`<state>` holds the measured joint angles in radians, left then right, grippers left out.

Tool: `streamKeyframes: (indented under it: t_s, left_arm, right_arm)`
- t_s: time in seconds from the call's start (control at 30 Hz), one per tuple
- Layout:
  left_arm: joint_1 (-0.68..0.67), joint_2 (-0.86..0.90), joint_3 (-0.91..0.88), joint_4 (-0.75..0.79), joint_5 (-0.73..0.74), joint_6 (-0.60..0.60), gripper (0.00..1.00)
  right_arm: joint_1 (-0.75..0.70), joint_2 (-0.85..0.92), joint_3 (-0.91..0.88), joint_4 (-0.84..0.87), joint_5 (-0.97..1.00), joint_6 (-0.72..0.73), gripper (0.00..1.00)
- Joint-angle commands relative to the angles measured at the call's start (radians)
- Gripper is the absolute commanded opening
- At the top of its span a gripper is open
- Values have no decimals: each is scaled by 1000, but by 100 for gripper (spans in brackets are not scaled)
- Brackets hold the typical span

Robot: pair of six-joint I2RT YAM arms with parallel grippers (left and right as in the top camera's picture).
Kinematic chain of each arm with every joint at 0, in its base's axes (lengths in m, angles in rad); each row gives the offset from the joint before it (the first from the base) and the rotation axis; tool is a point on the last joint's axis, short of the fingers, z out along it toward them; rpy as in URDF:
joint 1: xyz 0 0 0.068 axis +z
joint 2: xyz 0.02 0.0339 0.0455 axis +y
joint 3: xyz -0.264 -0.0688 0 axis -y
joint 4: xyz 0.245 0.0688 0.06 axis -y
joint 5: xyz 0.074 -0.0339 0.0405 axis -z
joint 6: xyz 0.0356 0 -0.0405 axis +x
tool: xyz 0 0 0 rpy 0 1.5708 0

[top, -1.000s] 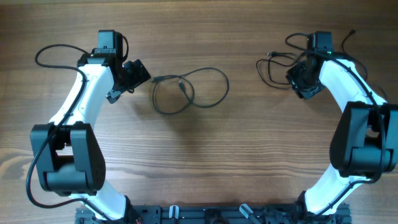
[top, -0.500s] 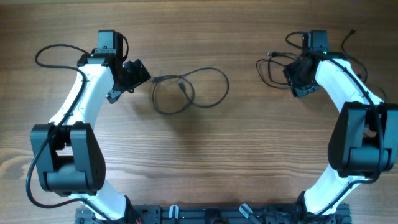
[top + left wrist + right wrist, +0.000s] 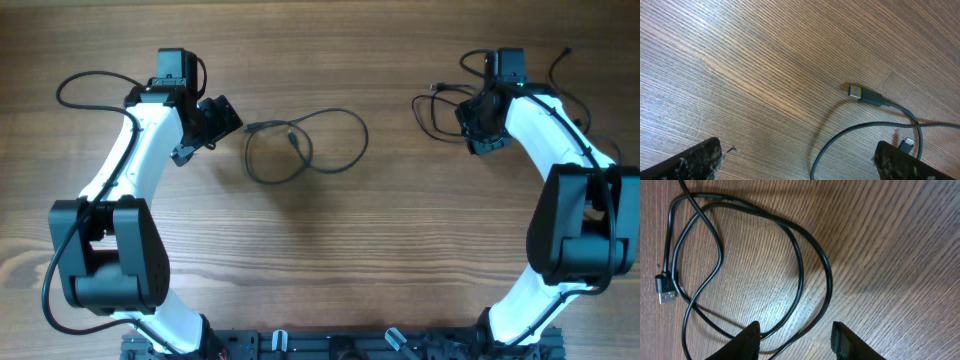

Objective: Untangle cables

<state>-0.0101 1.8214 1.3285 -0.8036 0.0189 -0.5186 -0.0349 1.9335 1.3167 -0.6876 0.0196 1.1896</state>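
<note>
A thin black cable (image 3: pixel 305 145) lies in loose overlapping loops at the table's centre. Its USB plug (image 3: pixel 862 94) and a strand (image 3: pixel 840 140) show in the left wrist view. My left gripper (image 3: pixel 215 122) is open and empty just left of that cable; its fingertips (image 3: pixel 800 162) are wide apart above bare wood. A second thin black cable (image 3: pixel 438 105) lies looped at the back right. My right gripper (image 3: pixel 478 122) is open right over it. In the right wrist view its loops (image 3: pixel 800 265) run between the open fingers (image 3: pixel 796 341), and its plug (image 3: pixel 664 291) lies at the left.
The left arm's thicker black cord (image 3: pixel 80 85) loops at the back left. The right arm's cords (image 3: pixel 560 62) hang at the back right. Both arm bases stand at the front edge (image 3: pixel 320 345). The table is bare wood (image 3: pixel 330 250).
My right gripper has moved a little to the left and back, over the right-hand cable. The left arm and the centre cable have not moved.
</note>
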Motion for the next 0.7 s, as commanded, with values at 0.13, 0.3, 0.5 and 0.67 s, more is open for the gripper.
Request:
streamKeyframes:
  t_s: [0.13, 0.3, 0.5, 0.67]
  left_arm:
    - [1, 8, -3, 3, -17, -14, 100]
    - [1, 8, -3, 3, -17, -14, 100]
    - [1, 8, -3, 3, -17, -14, 100]
    - [1, 8, -3, 3, -17, -14, 100]
  right_arm:
    - [6, 101, -3, 40, 53, 18, 52]
    - [6, 124, -3, 100, 33, -13, 47]
    - [6, 124, -3, 100, 32, -38, 34]
    - [6, 124, -3, 100, 32, -38, 32]
